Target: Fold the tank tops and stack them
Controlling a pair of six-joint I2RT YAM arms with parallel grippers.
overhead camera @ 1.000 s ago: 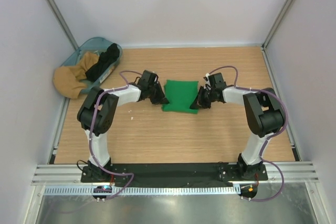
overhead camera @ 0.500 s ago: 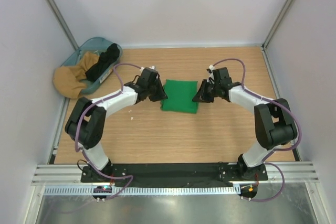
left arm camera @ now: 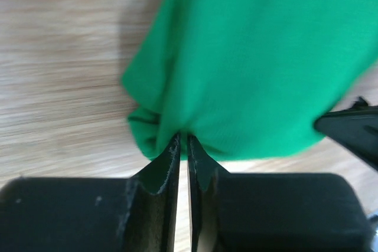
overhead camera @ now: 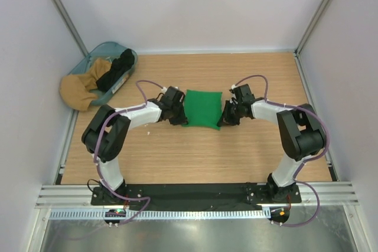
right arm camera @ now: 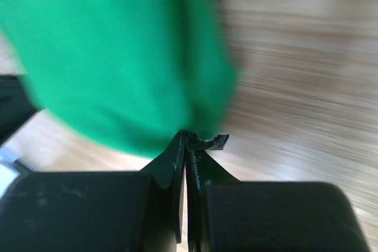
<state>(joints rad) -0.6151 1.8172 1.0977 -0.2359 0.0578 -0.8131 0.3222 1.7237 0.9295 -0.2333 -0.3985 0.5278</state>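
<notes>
Black tank top lies crumpled in the blue basket, well away to the outer side of the left gripper and beyond it, draped beside a tan cloth that spills over the basket's near rim. It looks unfolded and untouched, so that half of the job is not yet begun.

The left gripper sits at the left edge of the green tank top. In its wrist view the jaws are pressed almost together, with a bunched fold of green fabric caught at their tips, so I read it as clenched on the cloth.

The green tank top lies between the two grippers, already reduced to a small, puffy, roughly square packet on the wooden table. Its folding looks nearly done, perhaps in its last tuck or being carried.

The right gripper meets the packet's right edge, and its jaws are likewise pinched nearly closed on a tuck of green fabric at the tips.

What is left, as I judge it, is to set the green packet down flat, fetch and fold the black one, then stack the two.
</notes>
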